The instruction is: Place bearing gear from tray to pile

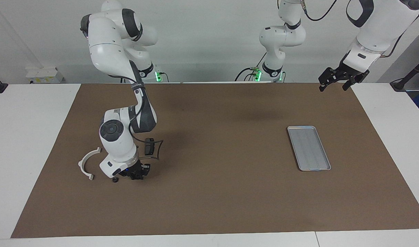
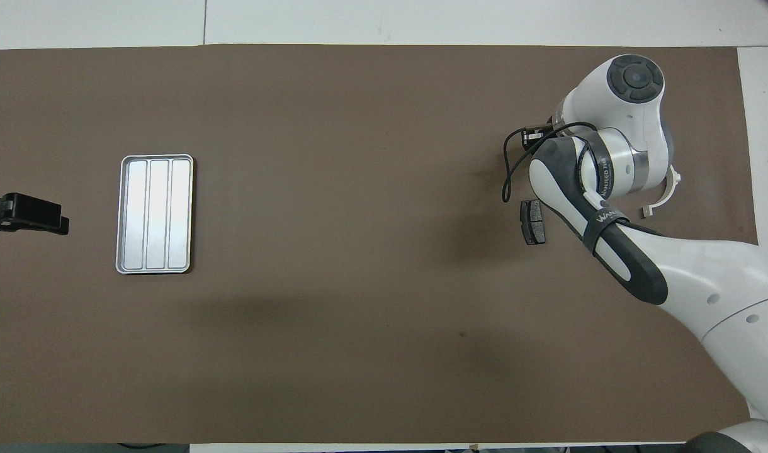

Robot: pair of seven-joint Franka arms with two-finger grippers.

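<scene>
While you watch from the facing view, your right tool [image 1: 135,174] sits low over the brown mat [image 1: 213,199] at the right arm's end of the surface. Just beside it lies a small black ring [image 1: 115,179], which looks like the bearing gear, on the mat near the white plastic arc [image 1: 87,163]. The right tool's fingers are parted; whether they have hold of anything, you cannot tell. One dark brake pad [image 1: 148,146] lies nearer the robots than the tool. The metal tray [image 1: 308,148] sits well apart toward the left arm's end, with nothing visible in it. Your left tool [image 1: 333,83] waits raised over the mat's edge by the left arm's base, fingers spread wide and holding nothing.

From the overhead view, the right arm [image 2: 610,189] covers its own tool and the ring, so judge contact from the facing view only. To finish this step well, lift straight up and do not sweep sideways, so you nudge neither ring nor arc.

On the right arm's dark link you can read white lettering beginning "WAN"; the rest is unclear.
</scene>
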